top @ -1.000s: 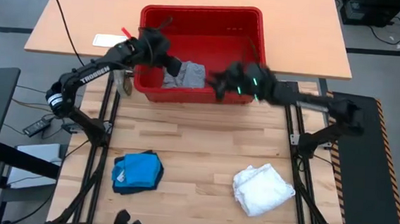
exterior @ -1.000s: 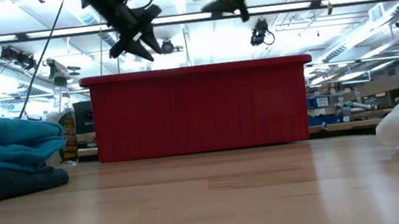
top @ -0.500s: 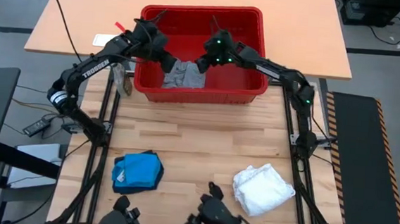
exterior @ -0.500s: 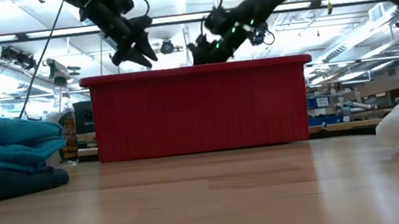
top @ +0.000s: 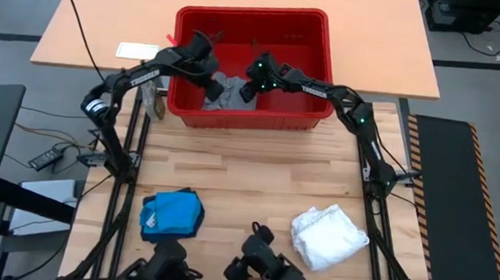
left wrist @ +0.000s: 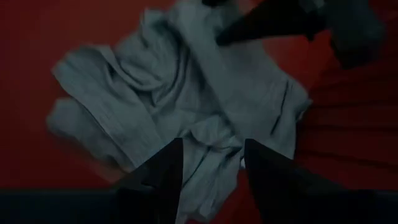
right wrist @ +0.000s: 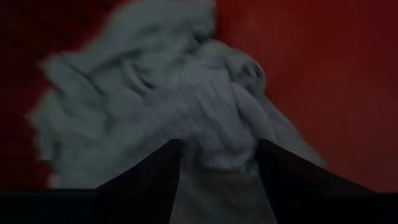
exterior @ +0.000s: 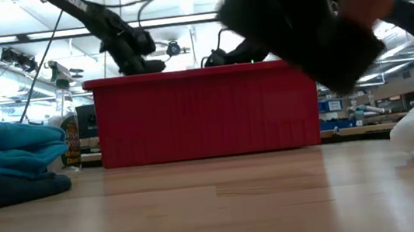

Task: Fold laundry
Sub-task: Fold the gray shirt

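Wooden planks made up the near desk (top: pixel 247 179), and at its front edge a dark, blurred object (exterior: pixel 303 31) loomed close to the low camera, hiding much of the right arm in that view; what it was could not be told. On the planks lay a bright blue garment (top: pixel 174 214) folded over a dark navy garment (top: pixel 153 234) toward the left, and a crumpled white garment (top: pixel 329 236) toward the right, the two piles well apart. Beyond them stood the red basket (top: pixel 319 39), its tall front wall blocking the low view of anything inside. Within it, against the near wall, lay the light grey garment (top: pixel 228 95), rumpled. Both arms reached down over the rim from opposite sides. The left pincer (top: pixel 212 82) hung at the cloth's left edge, its fingers (left wrist: pixel 158 180) spread apart with grey fabric showing between them, gripping nothing. The right pincer (top: pixel 252 85) came in at the cloth's right edge, fingers (right wrist: pixel 292 180) likewise parted just above the folds and closed on nothing. Farther back, a paler desk (top: pixel 90 23) carried a small white card (top: pixel 137 51) beside the basket.
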Controlling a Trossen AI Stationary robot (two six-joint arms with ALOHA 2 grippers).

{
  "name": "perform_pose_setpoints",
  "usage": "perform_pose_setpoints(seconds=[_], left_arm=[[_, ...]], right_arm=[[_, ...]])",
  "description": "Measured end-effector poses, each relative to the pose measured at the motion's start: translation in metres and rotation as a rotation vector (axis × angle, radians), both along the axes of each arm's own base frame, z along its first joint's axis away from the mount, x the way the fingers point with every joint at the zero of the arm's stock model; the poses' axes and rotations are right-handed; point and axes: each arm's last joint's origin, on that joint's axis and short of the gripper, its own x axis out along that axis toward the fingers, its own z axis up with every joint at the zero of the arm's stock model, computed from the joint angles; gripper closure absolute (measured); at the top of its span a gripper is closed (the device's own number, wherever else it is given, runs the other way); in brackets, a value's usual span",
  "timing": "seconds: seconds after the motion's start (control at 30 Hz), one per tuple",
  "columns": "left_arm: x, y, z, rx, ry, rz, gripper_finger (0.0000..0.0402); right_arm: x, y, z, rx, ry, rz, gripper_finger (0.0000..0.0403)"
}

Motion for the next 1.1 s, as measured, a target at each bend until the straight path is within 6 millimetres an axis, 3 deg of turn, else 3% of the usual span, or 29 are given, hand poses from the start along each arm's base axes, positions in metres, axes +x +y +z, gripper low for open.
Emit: perform_pose_setpoints(seconds=[0.17, 0.27, 0.5, 0.93, 1.1], left_arm=[[0.001, 0.002, -0.009, -0.037, 0.029, -0.001, 0.0230], [0.003, 0.003, -0.008, -0.018, 0.014, -0.001, 0.0230], [0.005, 0.004, -0.007, -0.004, -0.001, 0.001, 0.0230], [0.009, 0.013, -0.007, 0.054, -0.059, 0.021, 0.0230], [0.018, 0.033, -0.048, 0.007, -0.014, 0.043, 0.0230]], right_arm=[[0.000, -0.005, -0.021, -0.008, 0.062, -0.031, 0.0188], [-0.002, -0.007, -0.028, -0.004, 0.086, -0.042, 0.0217], [-0.004, -0.009, -0.030, 0.021, 0.076, -0.026, 0.0382], [-0.002, -0.010, -0.028, 0.110, -0.024, -0.048, 0.0393], [0.002, -0.005, -0.020, 0.100, -0.045, -0.041, 0.0393]])
